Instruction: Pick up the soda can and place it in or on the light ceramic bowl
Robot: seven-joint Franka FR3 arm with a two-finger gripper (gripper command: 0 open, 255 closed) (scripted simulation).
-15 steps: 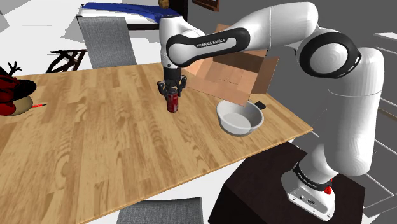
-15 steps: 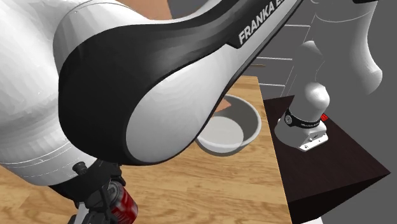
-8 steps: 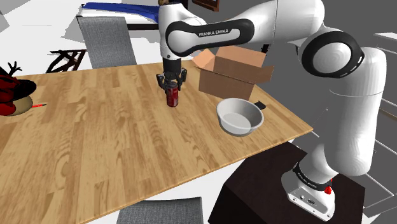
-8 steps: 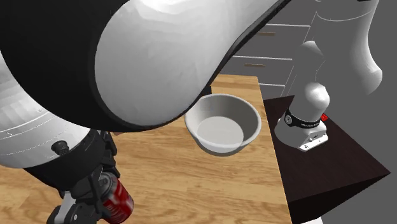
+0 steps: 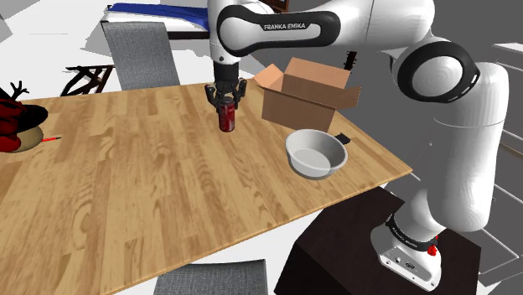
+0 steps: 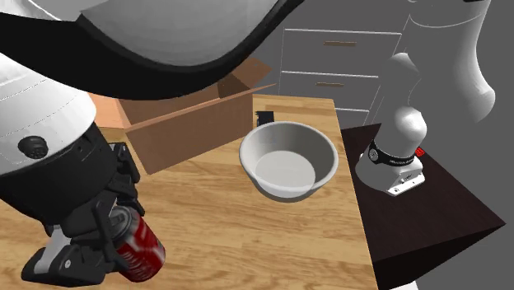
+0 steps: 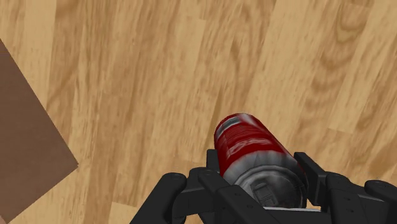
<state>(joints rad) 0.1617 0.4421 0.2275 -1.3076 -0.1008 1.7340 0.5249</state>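
Soda can [image 5: 226, 118] is red and sits tight between the two black fingers of the gripper [image 5: 226, 104], which is squeezed shut on its top end. It hangs over the middle of the wooden worktop [image 5: 126, 184] and looks lifted a bit, but that is hard to be sure of. The pale bowl [image 5: 312, 170] waits well apart from it, near the worktop's edge, on the shoulder view's right.

The can could slip, because the fingers only hold it up high and its sides look smooth. The brown cardboard box [image 5: 302, 102] stands near the way to the bowl, so a low swing could bump it. If the can is let go from too high, it may bounce out or tip the bowl, and then roll off the edge.

In the second exterior view the big arm covers a lot, and the can's bottom is just inside the picture's lower edge. The words on the can cannot be read. A small black thing [image 5: 342, 137] beside the bowl is too tiny to name.
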